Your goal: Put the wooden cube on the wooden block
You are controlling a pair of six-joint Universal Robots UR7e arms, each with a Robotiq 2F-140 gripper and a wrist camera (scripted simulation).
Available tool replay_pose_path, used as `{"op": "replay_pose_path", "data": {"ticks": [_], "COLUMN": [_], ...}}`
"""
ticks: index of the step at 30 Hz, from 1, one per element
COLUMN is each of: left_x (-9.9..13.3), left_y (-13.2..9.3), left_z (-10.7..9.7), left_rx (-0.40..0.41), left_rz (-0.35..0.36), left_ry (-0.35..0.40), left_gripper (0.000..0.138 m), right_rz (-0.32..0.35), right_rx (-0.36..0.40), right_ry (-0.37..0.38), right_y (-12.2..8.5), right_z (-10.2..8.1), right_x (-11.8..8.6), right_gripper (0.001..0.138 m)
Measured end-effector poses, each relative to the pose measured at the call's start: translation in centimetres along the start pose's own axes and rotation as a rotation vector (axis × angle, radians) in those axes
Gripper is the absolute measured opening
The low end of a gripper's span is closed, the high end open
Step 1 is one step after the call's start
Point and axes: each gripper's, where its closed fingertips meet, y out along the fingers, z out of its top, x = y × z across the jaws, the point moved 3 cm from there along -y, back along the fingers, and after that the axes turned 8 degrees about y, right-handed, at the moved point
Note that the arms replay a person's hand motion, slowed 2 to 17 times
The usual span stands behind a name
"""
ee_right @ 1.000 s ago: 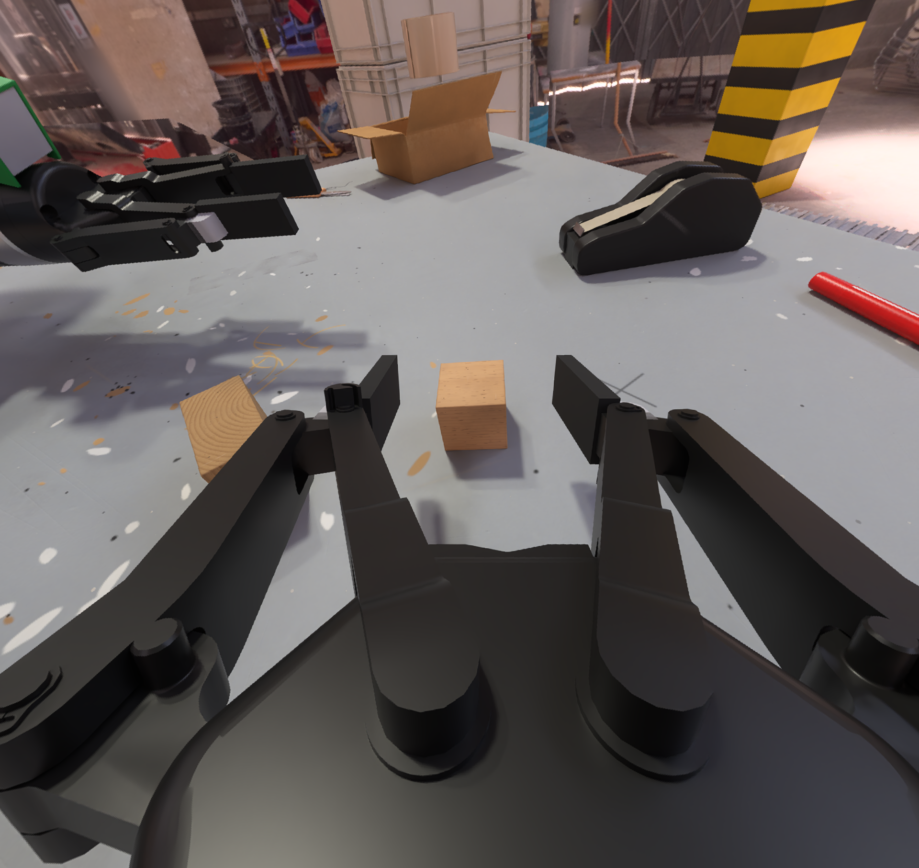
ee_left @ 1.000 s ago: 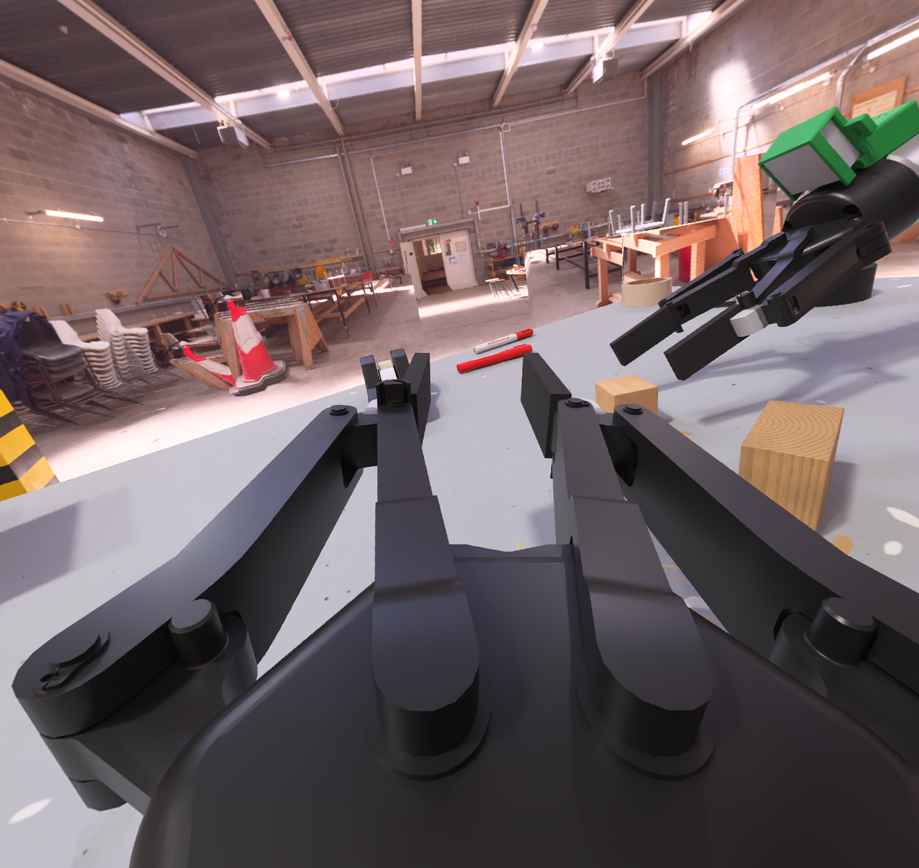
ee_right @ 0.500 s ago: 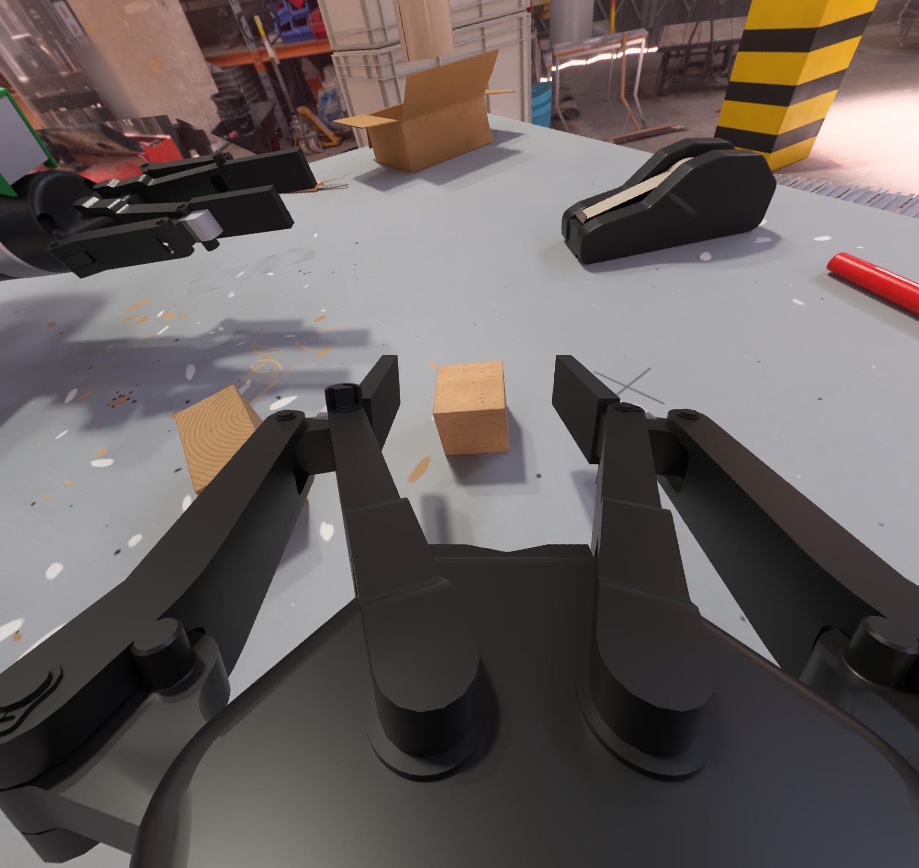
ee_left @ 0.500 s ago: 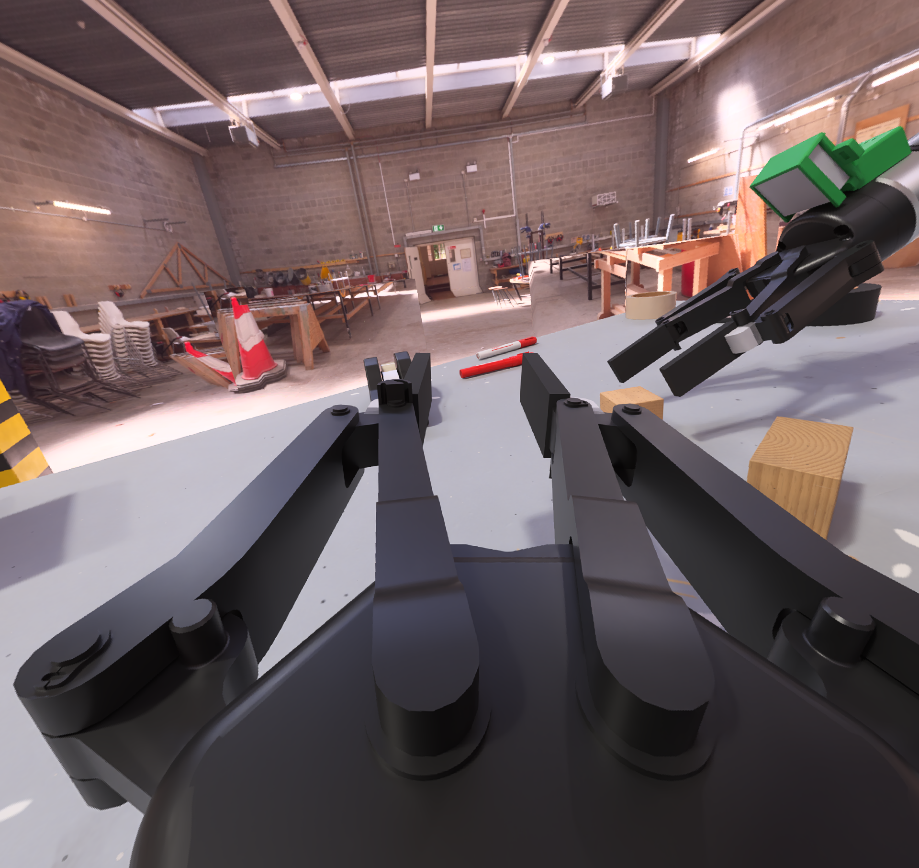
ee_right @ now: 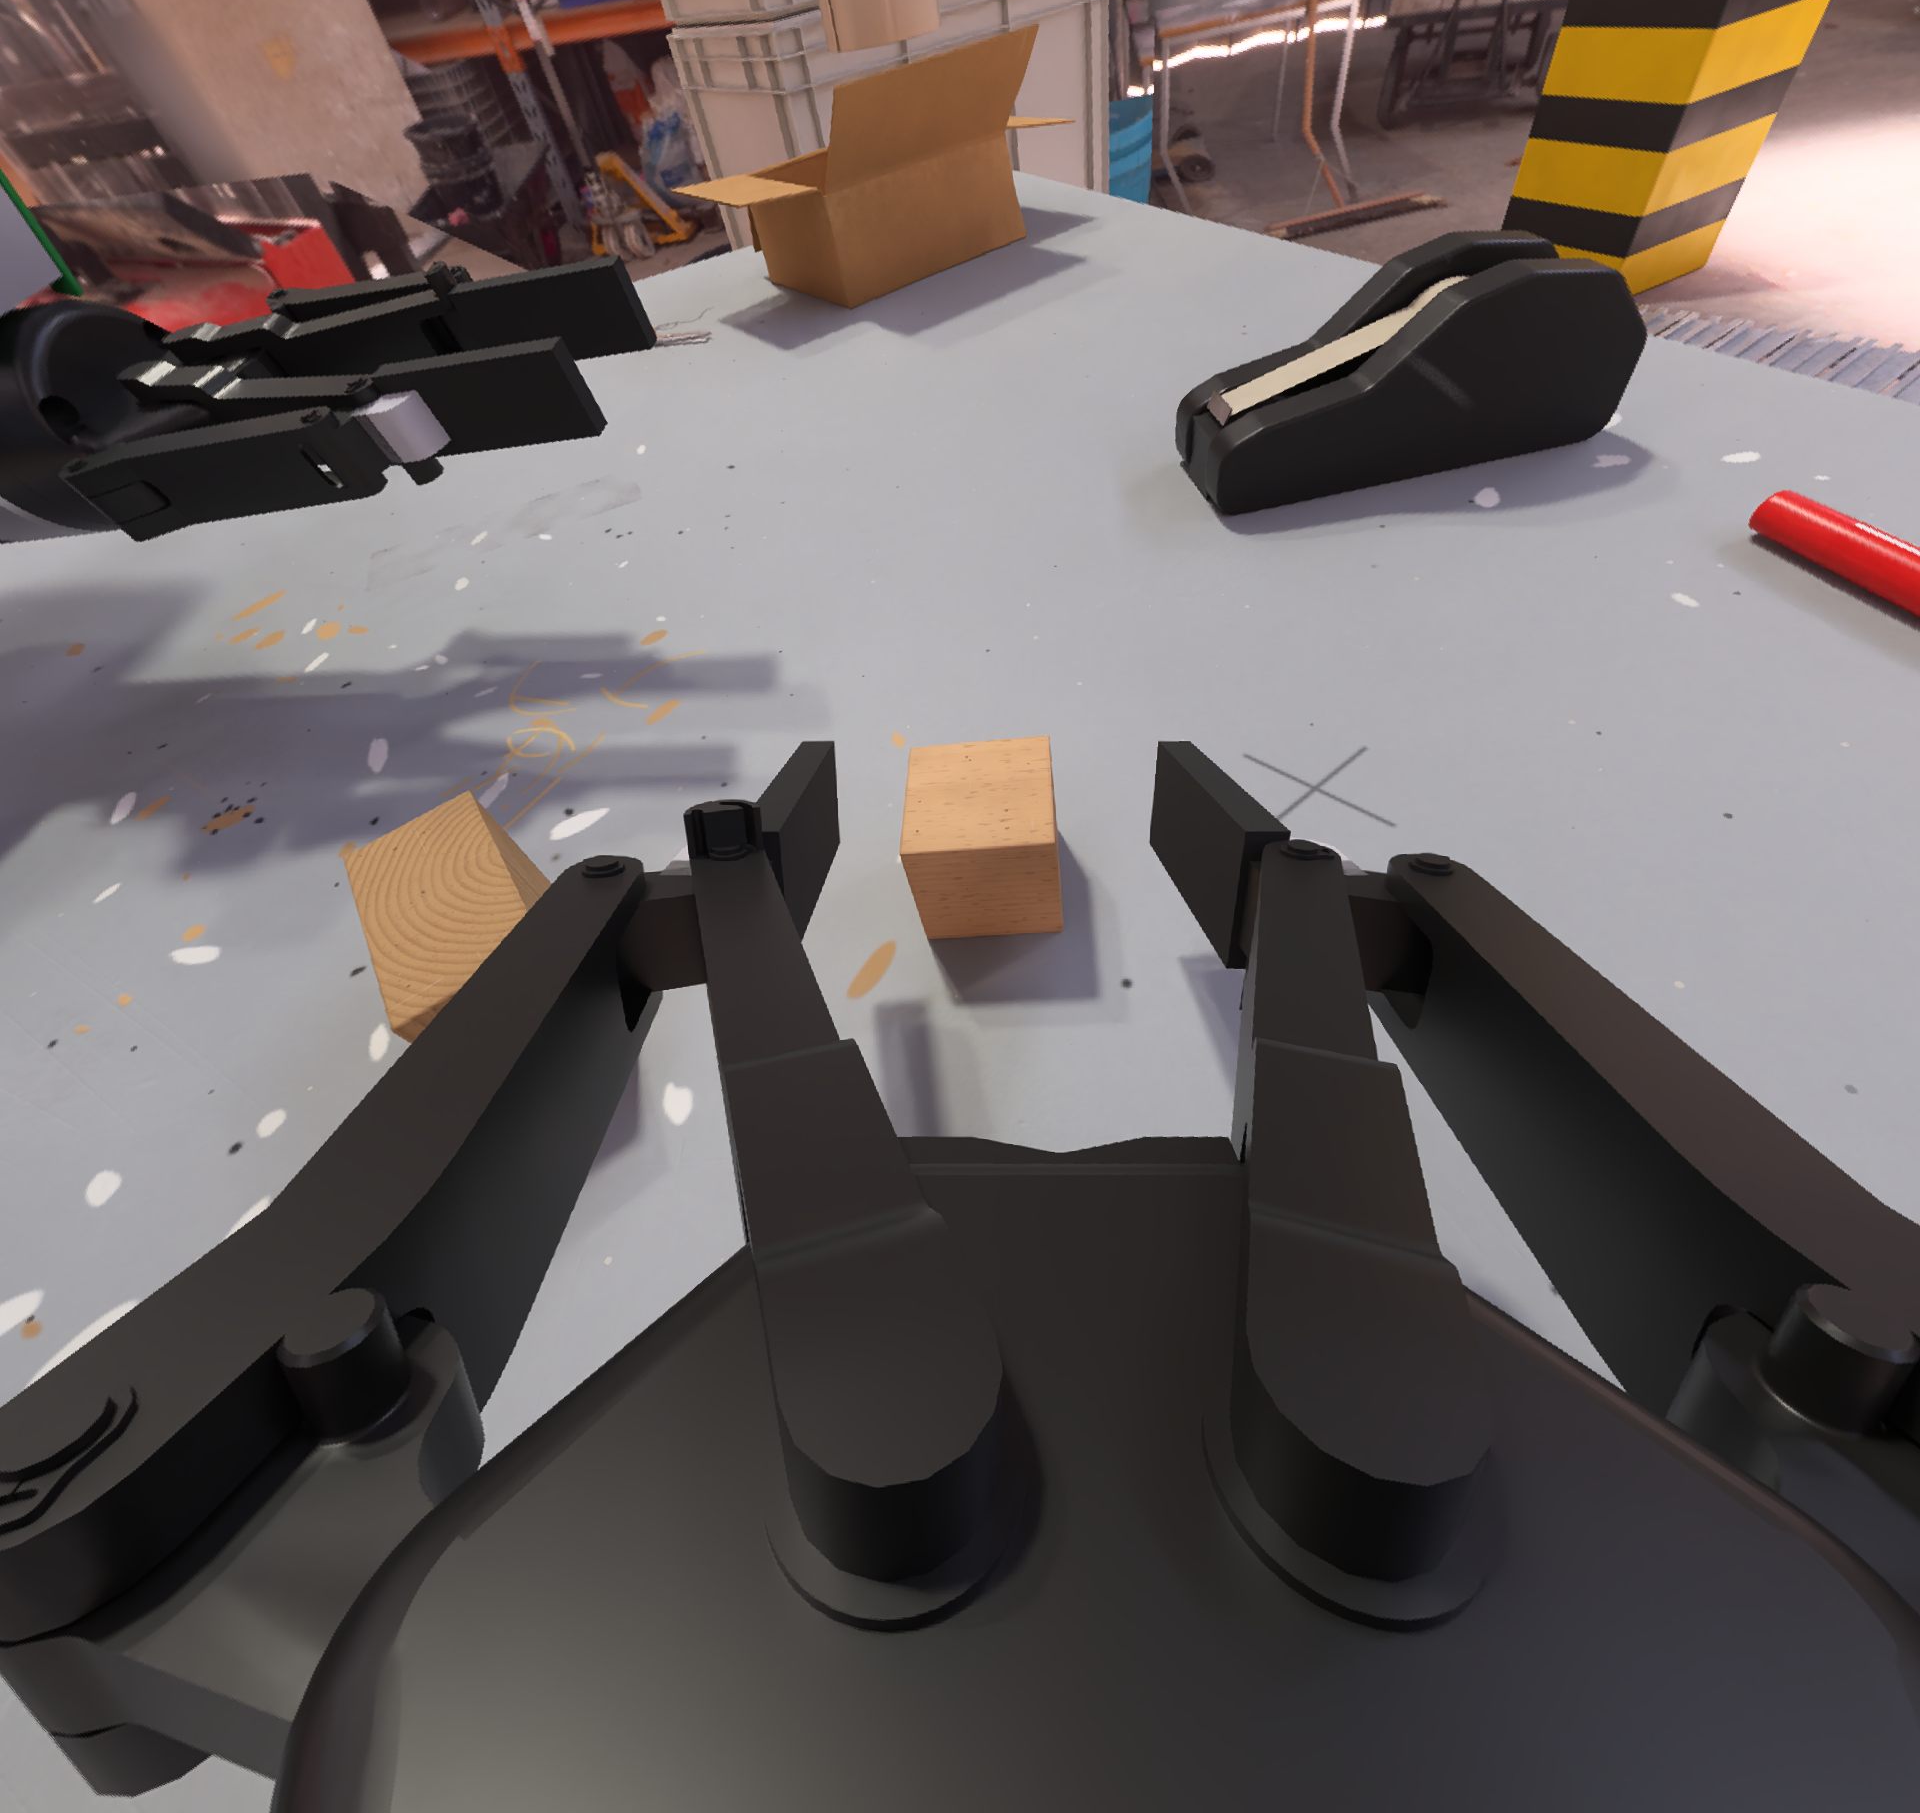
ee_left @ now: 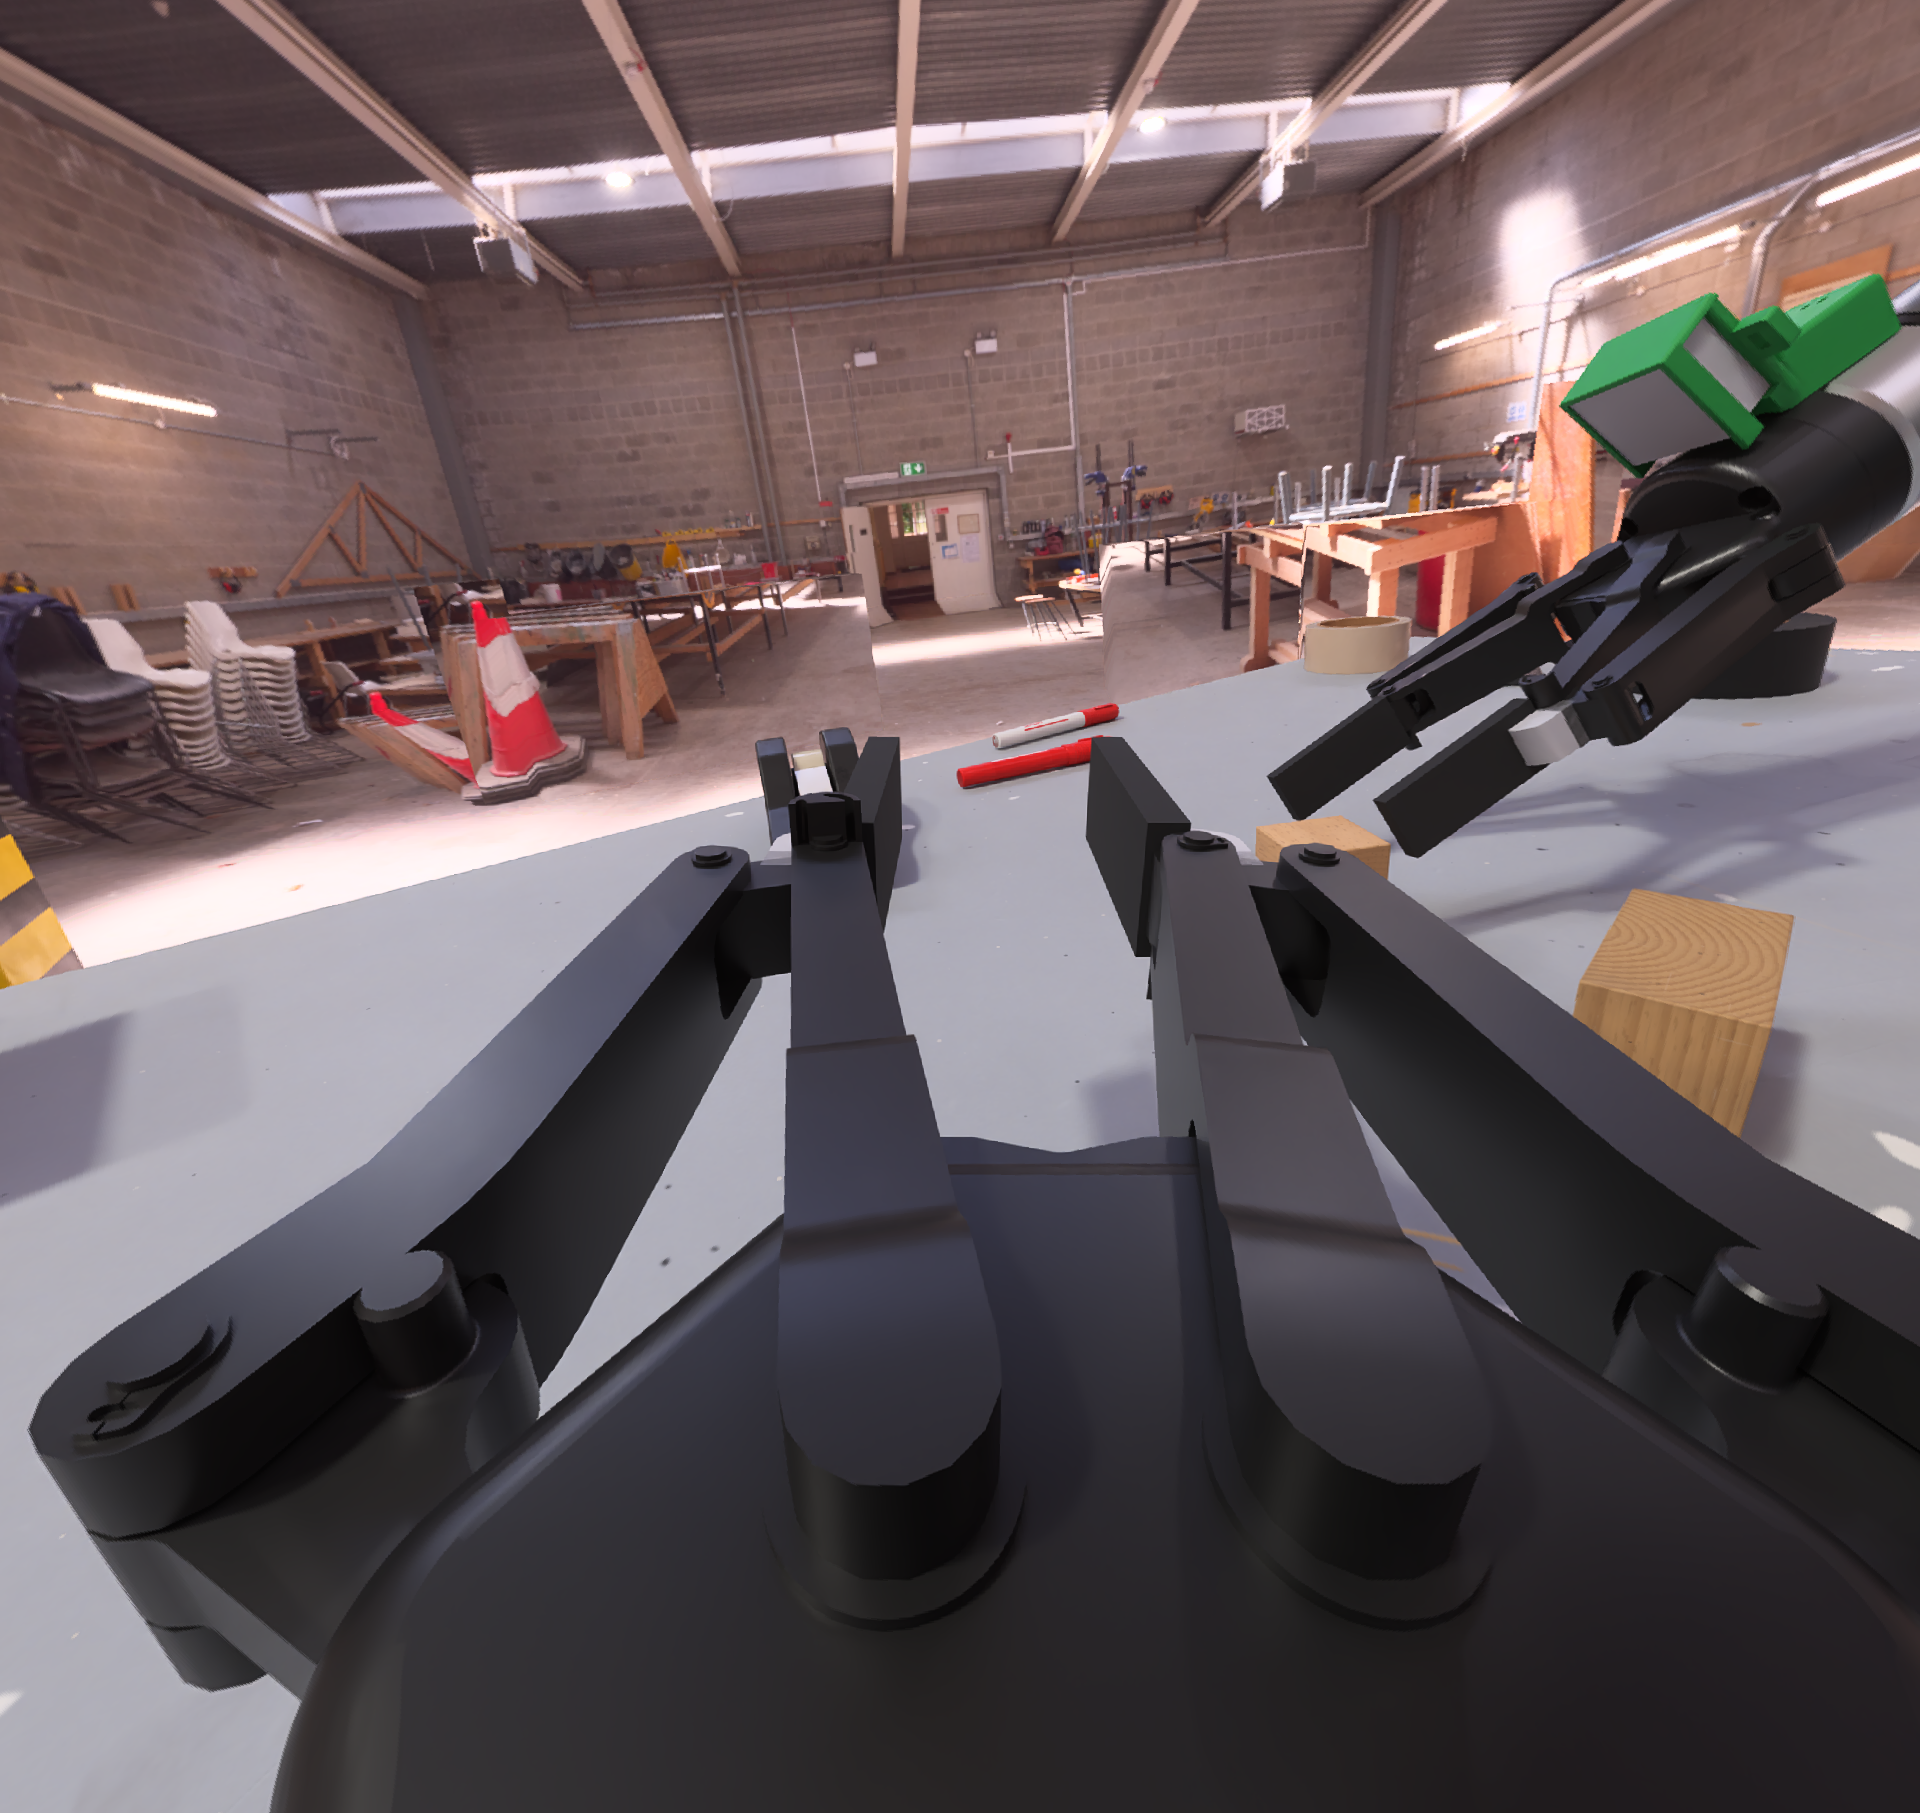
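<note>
Right gripper spread wide over the wooden cube, holding nothing.
The cube rests on the grey table between the fingers, untouched; wooden block near its left; beyond, the left gripper hovers released, empty.

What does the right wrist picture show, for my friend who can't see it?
The right gripper hangs open over a small wooden cube on a grey table. A bigger wooden block lies left; the left gripper, a tape dispenser and a cardboard box lie beyond.
</note>
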Motion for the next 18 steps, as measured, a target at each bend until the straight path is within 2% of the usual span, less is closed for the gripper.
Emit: {"op": "replay_pose_path", "data": {"ticks": [18], "left_x": [0.05], "left_y": [0.24], "left_z": [-0.12], "left_rx": [-0.016], "left_rz": [0.001], "left_ry": [0.006], "left_gripper": [0.048], "right_rz": [-0.038], "right_rx": [-0.064], "right_ry": [-0.048], "right_y": [0.67], "right_z": [-0.52], "right_x": [-0.21], "right_gripper": [0.070]}}
